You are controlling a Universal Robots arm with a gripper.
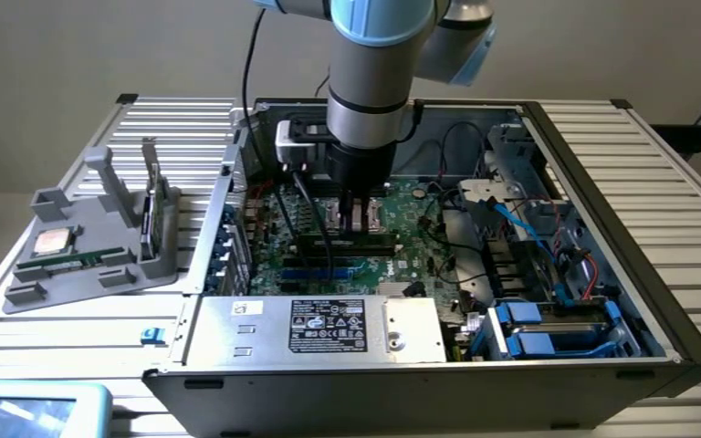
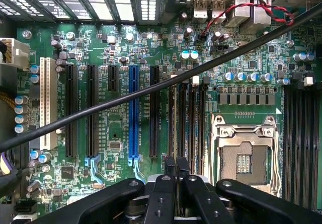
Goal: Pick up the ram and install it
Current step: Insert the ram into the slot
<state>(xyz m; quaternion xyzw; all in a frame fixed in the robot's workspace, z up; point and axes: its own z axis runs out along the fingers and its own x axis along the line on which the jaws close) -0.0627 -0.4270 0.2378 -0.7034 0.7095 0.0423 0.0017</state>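
One arm, one end effector, one computer case, one grey holder (bearing one processor), one blue slot.

Green motherboard, blue slot — black gripper

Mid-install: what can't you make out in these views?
1. Whether the gripper holds anything: wrist view, its tips hide what's below.
2. Slot beneath it: exterior view, arm blocks.
3. Board behind the cable: wrist view.
4. Fixture parts: exterior view, too small.

A silver-grey tubular arm with a light-blue joint cap is seen at upper centre; black screw-studded fingers and a black cable are fitted.
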